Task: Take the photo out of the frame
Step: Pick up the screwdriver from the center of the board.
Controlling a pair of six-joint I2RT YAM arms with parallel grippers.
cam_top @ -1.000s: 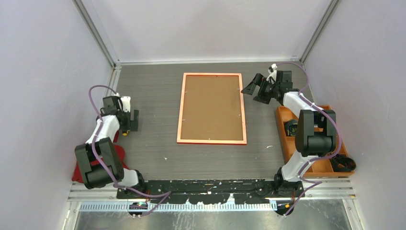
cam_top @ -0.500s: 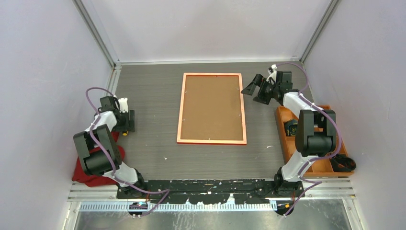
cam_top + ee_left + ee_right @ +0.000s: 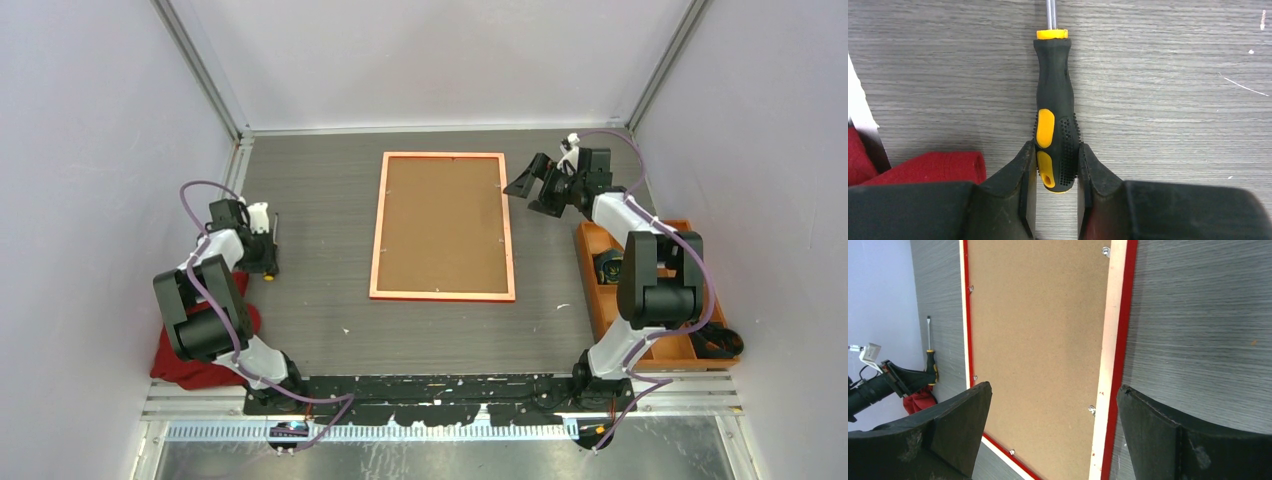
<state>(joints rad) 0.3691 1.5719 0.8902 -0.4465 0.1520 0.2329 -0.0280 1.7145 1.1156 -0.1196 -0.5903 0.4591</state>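
Top view. Orange tray (image 3: 596, 300) at the right edge of the grey table (image 3: 330, 300), partly under the right arm. It has compartments. One toward the far end holds a dark round item (image 3: 607, 266), and the nearest holds a black tangle (image 3: 716, 342). Both are too small to identify.
The frame (image 3: 377, 240) lies flat mid-table, back side up, with brown backing board (image 3: 442, 225) filling it. Picture side unseen.
The right gripper (image 3: 530, 185) sits just off the frame's far right corner, apart from it.
The left gripper (image 3: 266, 262) is well apart from the frame, near the left wall, over a screwdriver (image 3: 276, 225). A red cloth (image 3: 195, 360) lies beneath the left arm.

Left wrist view. The left gripper (image 3: 1055, 147) has narrow jaws, with the fingers pressed against both sides of the screwdriver's (image 3: 1055, 100) black-and-yellow handle near its butt. The tool lies on the table with its shaft pointing away. A corner of the red cloth (image 3: 938, 162) lies just beside the left finger. The frame is out of this view.

Right wrist view. The right gripper (image 3: 1052, 387) has its jaws wide, with nothing between them. The frame (image 3: 1120, 340) shows through the gap: its right rail runs close to the right finger, and the backing board (image 3: 1038, 340) spans the space between the fingers. Small metal tabs (image 3: 1091, 410) sit along the rim. No contact with the frame can be made out. The screwdriver (image 3: 933, 371) and left gripper (image 3: 910, 379) show beyond the frame's far rail.
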